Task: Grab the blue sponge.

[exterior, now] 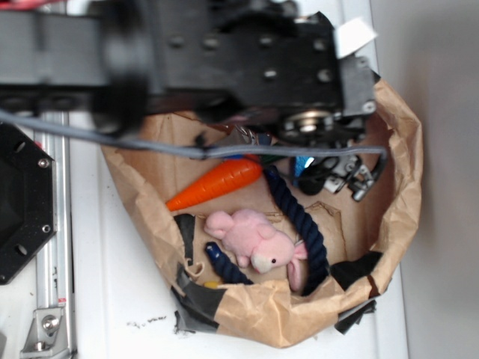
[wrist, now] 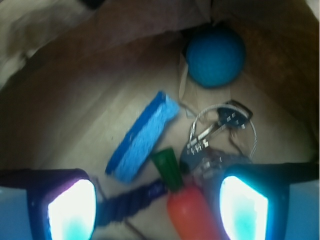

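1. Bag [exterior: 389,134]: a brown paper bag lying open, its walls corralling all the items.
2. Arm [exterior: 247,60]: reaches over the bag, wrist pointing down into it.
3. Gripper [wrist: 157,210]: jaws wide apart, holding nothing, poised above the carrot [wrist: 192,212].
4. Sponge [wrist: 142,136]: lies flat on the bag floor just beyond the carrot's green top, untouched, diagonal to the jaws.
5. Ball [wrist: 215,56]: farther back, near the keys [wrist: 220,132].

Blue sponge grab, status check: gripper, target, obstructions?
Gripper open, empty, above the bag floor. Blue sponge flat, untouched, ahead of the fingers. Carrot between the fingers, keys right of the sponge.
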`<state>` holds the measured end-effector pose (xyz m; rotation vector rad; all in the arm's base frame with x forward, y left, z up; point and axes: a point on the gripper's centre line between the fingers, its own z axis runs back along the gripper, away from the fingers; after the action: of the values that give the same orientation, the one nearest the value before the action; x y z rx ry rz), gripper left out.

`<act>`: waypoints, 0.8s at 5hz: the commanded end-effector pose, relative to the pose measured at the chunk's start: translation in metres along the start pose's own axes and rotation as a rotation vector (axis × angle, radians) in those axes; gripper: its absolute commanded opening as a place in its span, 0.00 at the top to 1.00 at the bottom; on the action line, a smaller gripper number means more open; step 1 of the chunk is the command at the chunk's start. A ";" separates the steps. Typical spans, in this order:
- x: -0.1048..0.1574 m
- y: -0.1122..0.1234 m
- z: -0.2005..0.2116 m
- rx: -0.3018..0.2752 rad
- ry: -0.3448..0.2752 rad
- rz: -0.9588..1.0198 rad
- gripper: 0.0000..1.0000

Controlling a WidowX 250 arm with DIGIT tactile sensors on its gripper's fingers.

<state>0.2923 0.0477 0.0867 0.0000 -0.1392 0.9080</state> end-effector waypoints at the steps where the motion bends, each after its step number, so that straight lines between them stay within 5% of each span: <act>1: 0.016 0.000 -0.016 -0.004 -0.073 -0.024 0.00; 4: 0.016 -0.017 -0.054 -0.024 -0.029 -0.082 0.00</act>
<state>0.3178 0.0491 0.0245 0.0173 -0.1407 0.8402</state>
